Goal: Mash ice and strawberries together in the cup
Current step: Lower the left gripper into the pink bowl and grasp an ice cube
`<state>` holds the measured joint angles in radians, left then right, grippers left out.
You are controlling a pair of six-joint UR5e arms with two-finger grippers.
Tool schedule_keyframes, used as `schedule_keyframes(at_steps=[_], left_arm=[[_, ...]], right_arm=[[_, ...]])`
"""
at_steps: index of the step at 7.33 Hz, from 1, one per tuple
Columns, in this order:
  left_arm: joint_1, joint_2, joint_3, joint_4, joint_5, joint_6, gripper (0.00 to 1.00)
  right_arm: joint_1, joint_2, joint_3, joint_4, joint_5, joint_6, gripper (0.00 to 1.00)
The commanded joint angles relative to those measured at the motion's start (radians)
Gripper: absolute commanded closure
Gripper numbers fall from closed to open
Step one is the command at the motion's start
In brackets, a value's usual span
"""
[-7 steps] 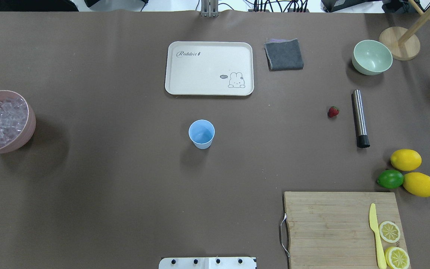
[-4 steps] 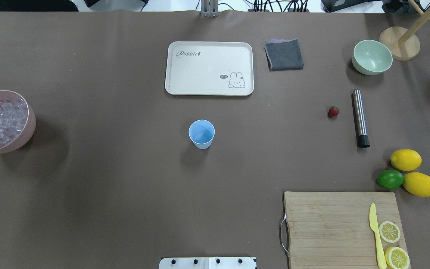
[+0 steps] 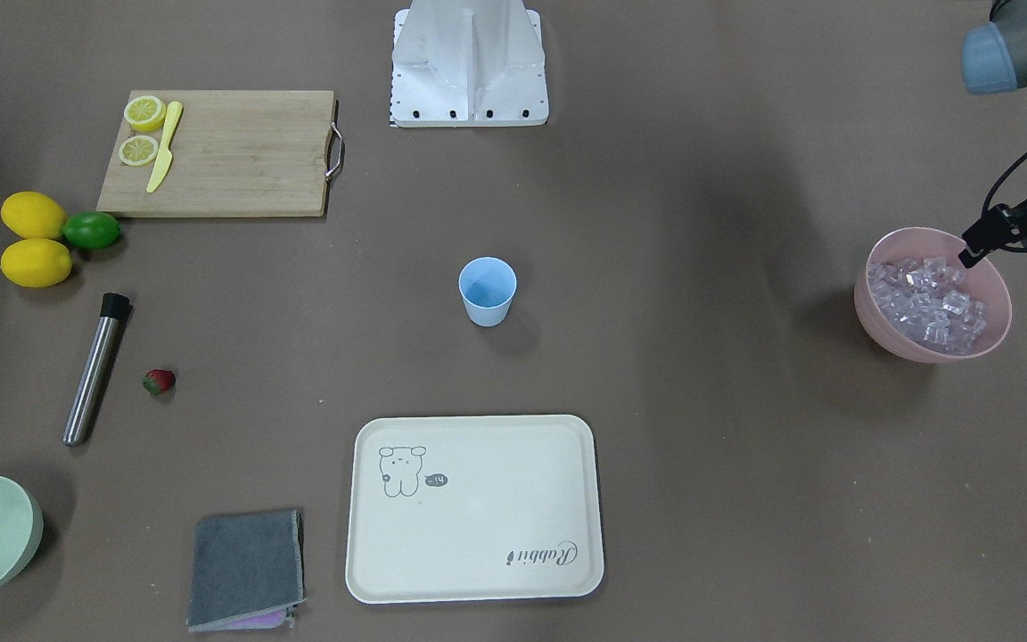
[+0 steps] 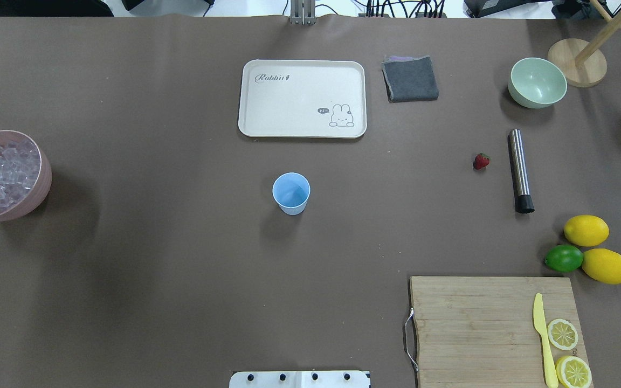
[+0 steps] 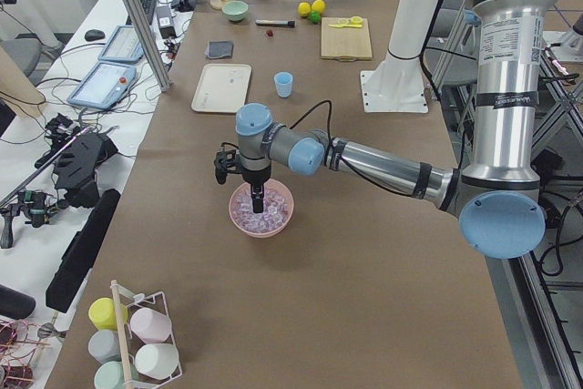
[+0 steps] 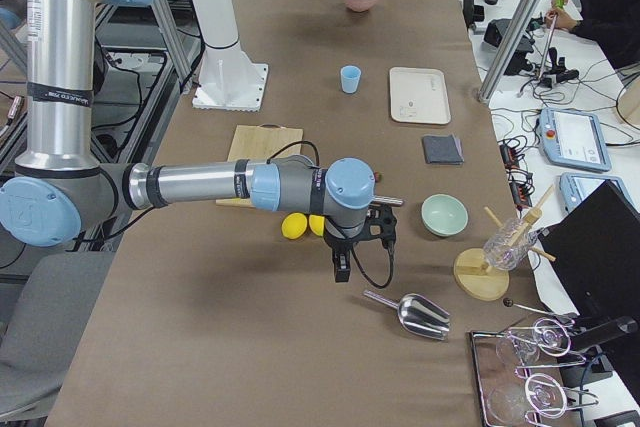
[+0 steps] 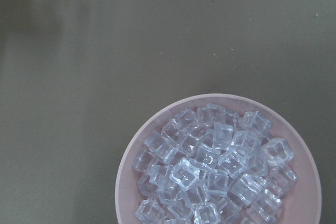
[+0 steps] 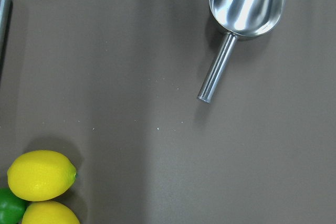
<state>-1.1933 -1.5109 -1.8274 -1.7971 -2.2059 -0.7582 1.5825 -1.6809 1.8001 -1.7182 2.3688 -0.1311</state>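
Cream tray [image 4: 299, 102], grey cloth [image 4: 410, 79], green bowl [image 4: 537, 82], steel scoop [image 8: 247, 3], wooden cutting board [image 4: 472, 323].

light-blue cup [image 4: 291, 194], pink bowl [image 4: 44, 186]

Both of the 2 arms are stretching out nearly level from their shoulders, the left arm [image 5: 383, 163] pointing its left gripper [image 5: 258, 199] straight down and the right arm [image 6: 200, 187] doing likewise with its right gripper [image 6: 339, 269], finger spacing unclear on both.

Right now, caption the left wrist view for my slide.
Top-down: pink bowl heaped with clear ice cubes on the brown table.
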Motion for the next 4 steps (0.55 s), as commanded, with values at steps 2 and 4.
schedule_keyframes(at_steps=[2,4], left_arm=[[0.105,0.025,0.065,-0.167,0.078,-0.177,0.05],[0.147,0.021,0.105,-0.223,0.113,-0.225,0.07]], right_arm=[[-0.009,-0.002,-0.005,0.032,0.026,-0.001,0.00],[-0.009,-0.002,-0.005,0.032,0.026,-0.002,0.00]])
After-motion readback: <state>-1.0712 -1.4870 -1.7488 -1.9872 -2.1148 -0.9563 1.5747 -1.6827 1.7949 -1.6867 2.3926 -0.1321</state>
